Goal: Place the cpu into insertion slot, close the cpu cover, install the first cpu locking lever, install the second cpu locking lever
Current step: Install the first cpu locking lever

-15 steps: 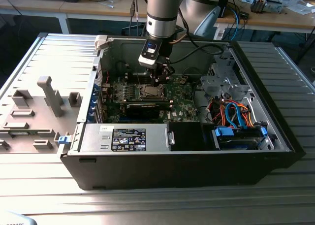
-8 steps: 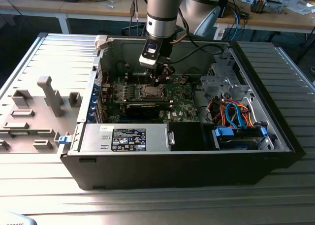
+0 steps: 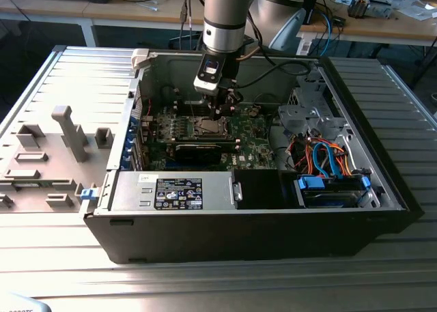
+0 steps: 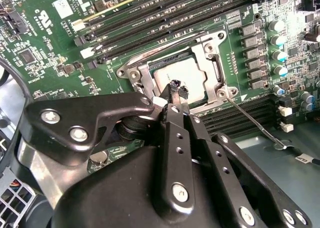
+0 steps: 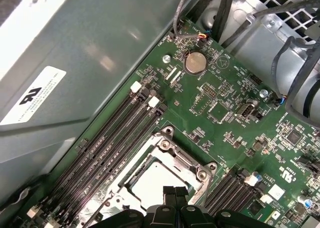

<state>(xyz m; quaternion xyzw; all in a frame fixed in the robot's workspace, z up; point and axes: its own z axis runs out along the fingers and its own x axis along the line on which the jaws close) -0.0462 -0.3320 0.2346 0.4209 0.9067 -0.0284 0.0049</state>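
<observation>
- We see the gripper (image 4: 176, 88) with fingers (image 5: 170, 194) pressed together, empty, just above the cpu (image 4: 185, 72).
- The cpu sits in the slot (image 4: 148, 67), cover (image 4: 212, 58) flat over its edges.
- 1 lever (image 4: 255, 120) juts out beside it.

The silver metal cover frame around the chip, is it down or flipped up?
Down. In the second wrist view the thin silver metal frame lies flat around the silver-grey square chip, which shows through its window.

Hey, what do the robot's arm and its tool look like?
The arm is a silver-grey cylinder with a dark band, and a black cable runs beside it. The tool is black, with flat linkage bars dotted with silver screws, tapering to two slim fingers.
</observation>
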